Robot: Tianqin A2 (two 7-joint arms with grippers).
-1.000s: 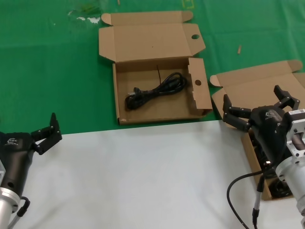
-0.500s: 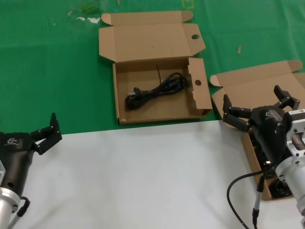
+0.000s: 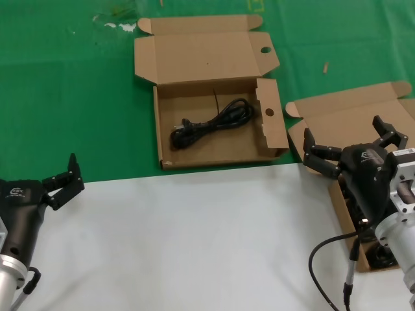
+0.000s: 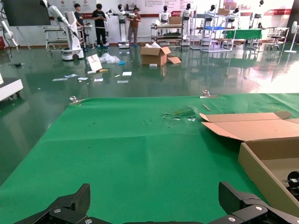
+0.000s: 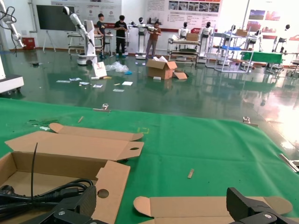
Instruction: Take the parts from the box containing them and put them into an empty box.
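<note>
My right gripper [image 3: 350,148] hangs above the plain-lidded source box [image 3: 337,120], jaws spread wide and empty, ready, I judge, to drop onto the remaining cords [image 3: 382,256] lying dark inside it. Left of that box sits the holed box [image 3: 211,58], one bundled cord [image 3: 211,122] already on its floor. Far left of it, my left gripper [image 3: 63,178] waits open, idle.

My left gripper [image 3: 63,181] is matte black with angular fingers, on a black housing with a small white logo and a silver cylindrical wrist at the lower left. My right gripper [image 3: 353,148] matches it: black fingers, small silver screws, a silver wrist segment, and a black cable looping from its underside at lower right.
</note>
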